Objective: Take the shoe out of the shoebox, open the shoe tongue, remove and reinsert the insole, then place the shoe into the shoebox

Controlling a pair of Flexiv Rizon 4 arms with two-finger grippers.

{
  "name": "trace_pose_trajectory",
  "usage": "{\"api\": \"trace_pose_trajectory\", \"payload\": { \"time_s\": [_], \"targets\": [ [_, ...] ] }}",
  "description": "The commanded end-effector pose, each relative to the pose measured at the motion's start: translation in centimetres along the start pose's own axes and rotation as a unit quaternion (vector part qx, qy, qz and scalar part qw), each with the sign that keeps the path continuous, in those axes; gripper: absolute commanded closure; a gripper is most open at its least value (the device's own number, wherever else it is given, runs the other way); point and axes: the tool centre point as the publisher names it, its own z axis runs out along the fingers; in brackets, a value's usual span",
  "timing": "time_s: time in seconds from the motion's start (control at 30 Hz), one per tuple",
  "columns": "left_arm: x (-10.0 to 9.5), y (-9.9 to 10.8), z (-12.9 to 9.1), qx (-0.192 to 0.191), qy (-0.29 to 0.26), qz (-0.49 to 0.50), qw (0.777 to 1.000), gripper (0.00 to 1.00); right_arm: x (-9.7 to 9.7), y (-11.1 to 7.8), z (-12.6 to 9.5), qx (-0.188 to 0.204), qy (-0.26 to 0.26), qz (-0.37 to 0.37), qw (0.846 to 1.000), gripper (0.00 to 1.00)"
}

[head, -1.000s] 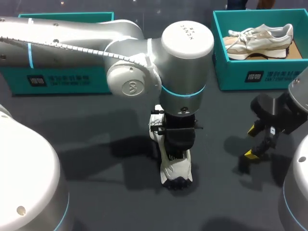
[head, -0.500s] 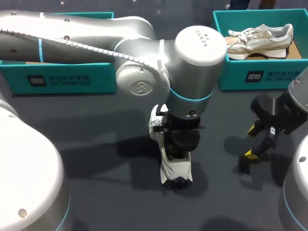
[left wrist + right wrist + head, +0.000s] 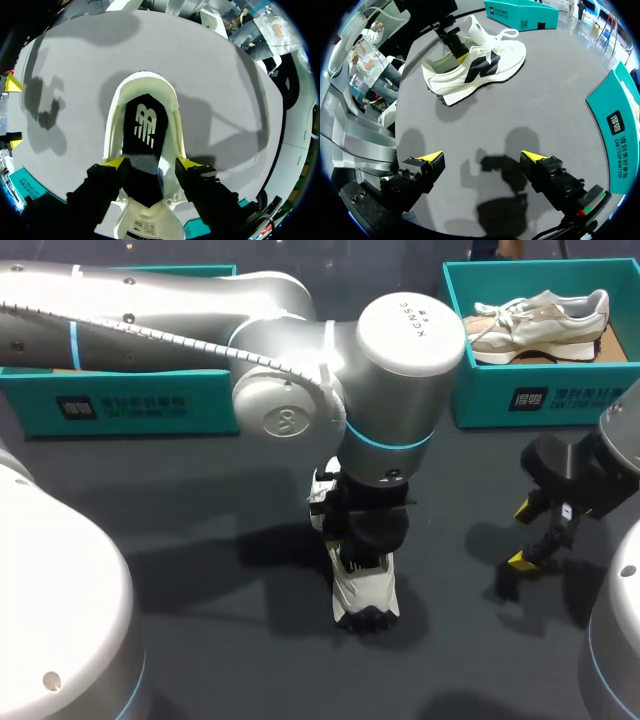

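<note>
Head view: the bulky silver left arm [image 3: 400, 350] reaches to the middle of the table [image 3: 200, 530] and covers most of the white shoe [image 3: 368, 595], so only its rear end and a bit of the front show under the wrist. A teal shoebox [image 3: 130, 405] lies at the far left, partly behind that arm. A second teal box [image 3: 540, 380] at the far right holds a beige shoe [image 3: 540, 320].

The right gripper [image 3: 523, 535] hangs over bare table well to the shoe's right, its fingers spread wide with nothing between them.

In the left wrist view the left gripper [image 3: 150, 164] is about half open, its yellow tips down at the two sides of the shoe's mouth. One tip seems to be inside the opening, though the angle is poor. The black insole [image 3: 147, 122] with a white mark lies in the shoe, and the white tongue [image 3: 145, 222] sits beneath the gripper.

The shoe stands upright on its sole, white with a black side marking [image 3: 480, 67] and white laces [image 3: 507, 34].

The table is plain dark grey, crossed by arm shadows.
</note>
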Motion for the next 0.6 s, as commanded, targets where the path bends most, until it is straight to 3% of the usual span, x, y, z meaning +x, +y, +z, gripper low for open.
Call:
{"api": "trace_pose_trajectory", "payload": {
  "time_s": [0.03,0.6],
  "targets": [
    [0.2,0.0,0.4,0.006,0.004,0.006,1.000,0.00,0.2,-0.1,-0.1,0.000,-0.002,0.000,1.000,0.00],
    [-0.9,0.6,-0.2,0.048,-0.016,0.022,0.998,0.00,0.2,-0.1,-0.1,0.000,-0.002,0.000,1.000,0.00]
  ]
}}
